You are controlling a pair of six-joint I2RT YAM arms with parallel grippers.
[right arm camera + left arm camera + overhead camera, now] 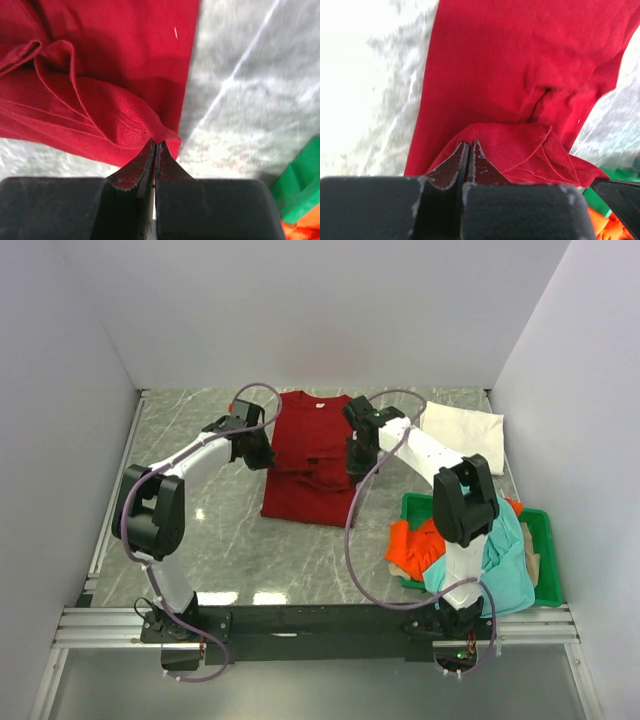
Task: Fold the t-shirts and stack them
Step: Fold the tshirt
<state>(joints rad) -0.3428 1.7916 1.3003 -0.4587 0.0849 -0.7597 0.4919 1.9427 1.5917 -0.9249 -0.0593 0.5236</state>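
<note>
Top external shows the dark red t-shirt (305,445) spread on the bench (200,530), neck label (318,403) too small to read; left jaws and right jaws each clamp a bunched side edge.

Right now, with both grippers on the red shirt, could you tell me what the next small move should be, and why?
Probably carry both pinched edges a little way across the dark red t-shirt together, then lower them. The left gripper and right gripper are each shut on raised cloth, and the fold looks unfinished.
</note>
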